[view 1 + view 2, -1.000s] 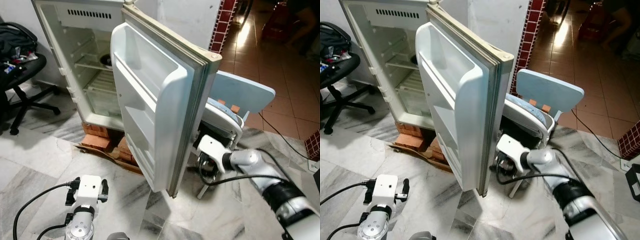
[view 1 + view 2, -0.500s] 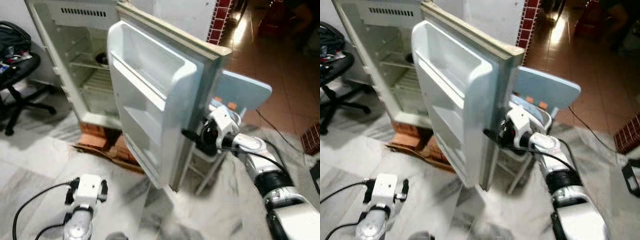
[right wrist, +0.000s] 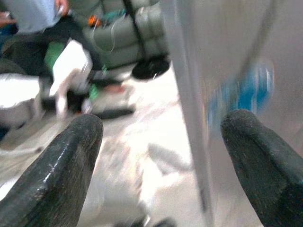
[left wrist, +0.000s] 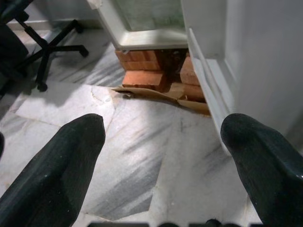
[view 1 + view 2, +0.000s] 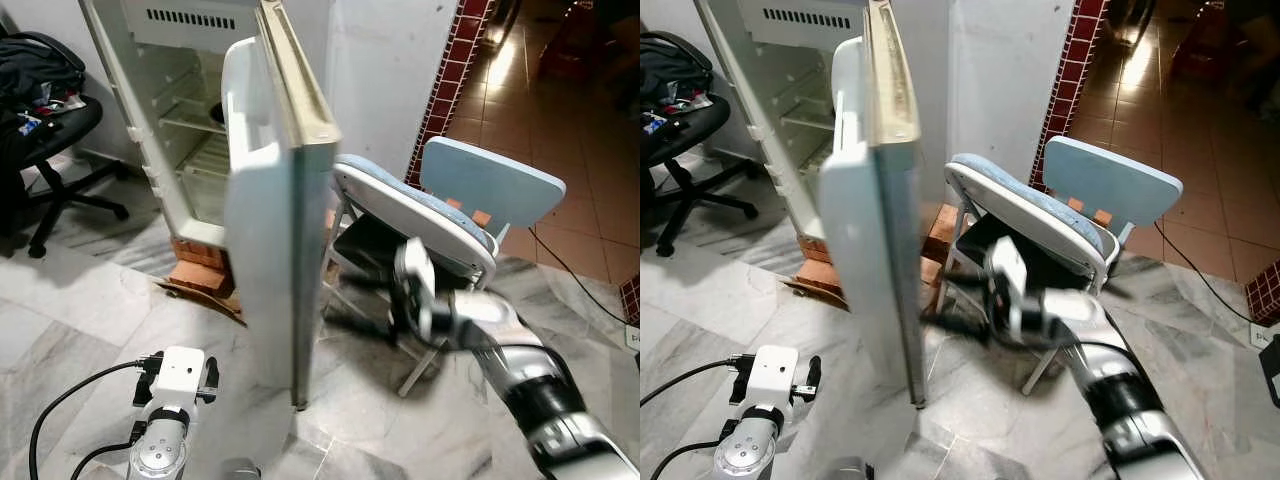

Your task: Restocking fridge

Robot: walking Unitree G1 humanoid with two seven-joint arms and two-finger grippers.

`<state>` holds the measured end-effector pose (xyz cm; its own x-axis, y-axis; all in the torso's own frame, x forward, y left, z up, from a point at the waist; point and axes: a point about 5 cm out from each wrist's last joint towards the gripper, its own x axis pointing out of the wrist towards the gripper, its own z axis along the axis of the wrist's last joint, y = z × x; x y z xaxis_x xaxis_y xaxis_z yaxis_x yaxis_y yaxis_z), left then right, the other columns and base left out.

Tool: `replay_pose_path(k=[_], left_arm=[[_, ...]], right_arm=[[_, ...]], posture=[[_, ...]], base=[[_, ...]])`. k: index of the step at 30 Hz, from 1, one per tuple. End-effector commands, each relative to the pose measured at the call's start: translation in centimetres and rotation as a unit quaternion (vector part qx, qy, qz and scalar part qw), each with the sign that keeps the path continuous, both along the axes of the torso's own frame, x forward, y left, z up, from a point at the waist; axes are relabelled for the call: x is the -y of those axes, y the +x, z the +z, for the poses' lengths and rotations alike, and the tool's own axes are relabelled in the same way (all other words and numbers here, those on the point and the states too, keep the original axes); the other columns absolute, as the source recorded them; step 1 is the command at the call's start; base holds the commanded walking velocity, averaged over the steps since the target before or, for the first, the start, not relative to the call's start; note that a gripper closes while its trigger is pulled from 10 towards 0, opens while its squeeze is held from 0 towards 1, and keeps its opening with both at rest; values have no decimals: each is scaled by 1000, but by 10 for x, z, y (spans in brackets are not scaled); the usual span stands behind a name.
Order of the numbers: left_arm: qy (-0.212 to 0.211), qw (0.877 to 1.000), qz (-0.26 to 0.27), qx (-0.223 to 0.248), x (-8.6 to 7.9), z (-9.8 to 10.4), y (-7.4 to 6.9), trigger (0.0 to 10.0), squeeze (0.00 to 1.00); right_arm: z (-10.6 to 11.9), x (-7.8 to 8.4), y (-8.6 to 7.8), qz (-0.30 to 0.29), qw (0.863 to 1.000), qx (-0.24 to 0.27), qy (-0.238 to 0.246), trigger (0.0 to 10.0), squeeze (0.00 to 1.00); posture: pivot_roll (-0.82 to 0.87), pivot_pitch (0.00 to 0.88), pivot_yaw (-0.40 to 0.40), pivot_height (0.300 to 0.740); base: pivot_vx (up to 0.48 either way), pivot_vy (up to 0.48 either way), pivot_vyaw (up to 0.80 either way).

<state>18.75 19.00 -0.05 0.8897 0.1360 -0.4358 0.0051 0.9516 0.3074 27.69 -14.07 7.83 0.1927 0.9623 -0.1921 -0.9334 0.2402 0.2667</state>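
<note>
The white fridge (image 5: 170, 110) stands open at the back left, with bare wire shelves and one dark item on a shelf. Its door (image 5: 265, 230) points edge-on toward me. My right gripper (image 3: 161, 125) is open and holds nothing. It is low on the door's outer side, blurred, in front of the chair, and its arm (image 5: 470, 320) reaches in from the right. My left gripper (image 4: 163, 127) is open too and hangs low over the marble floor, facing the bricks (image 4: 151, 78) under the fridge.
A light blue folding chair (image 5: 485, 185) leans just right of the door. A black office chair (image 5: 45, 120) piled with dark things stands at the far left. Cardboard (image 5: 205, 295) lies by the bricks. A red tiled pillar (image 5: 455, 70) and a floor cable (image 5: 570, 275) are at the right.
The door has swung to the left, from showing its inner racks to edge-on. My right gripper has left the door's edge and moved higher beside the chair. The left arm stayed put.
</note>
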Motion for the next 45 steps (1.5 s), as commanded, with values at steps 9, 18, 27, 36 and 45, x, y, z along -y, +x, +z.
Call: replay_pose_path(k=[9,18,27,36,45], left_arm=[[5,1000,-7,-8,1,-2,-3,10000,0],[-4,999,7,48,-1,11,9,10000,0],[-8,994,18,111,-5,28,19,10000,0],[-10,980,12,198,-2,59,40,10000,0],[-45,975,-2,217,-2,70,42,10000,0]], right_arm=[[-21,25,-14,95,978,39,-180,10000,0],[-23,23,27,-133,952,135,-242,10000,0],[-6,20,52,-373,900,169,-149,10000,0],[-5,45,50,-568,801,163,-95,10000,0],[-12,39,40,-587,792,153,-74,10000,0]], posture=[[80,12,3,740],[80,11,-3,740],[56,9,-9,740],[47,10,4,740],[44,12,4,740]], base=[[0,0,0],[0,0,0],[0,38,0],[0,480,0],[0,480,-194]])
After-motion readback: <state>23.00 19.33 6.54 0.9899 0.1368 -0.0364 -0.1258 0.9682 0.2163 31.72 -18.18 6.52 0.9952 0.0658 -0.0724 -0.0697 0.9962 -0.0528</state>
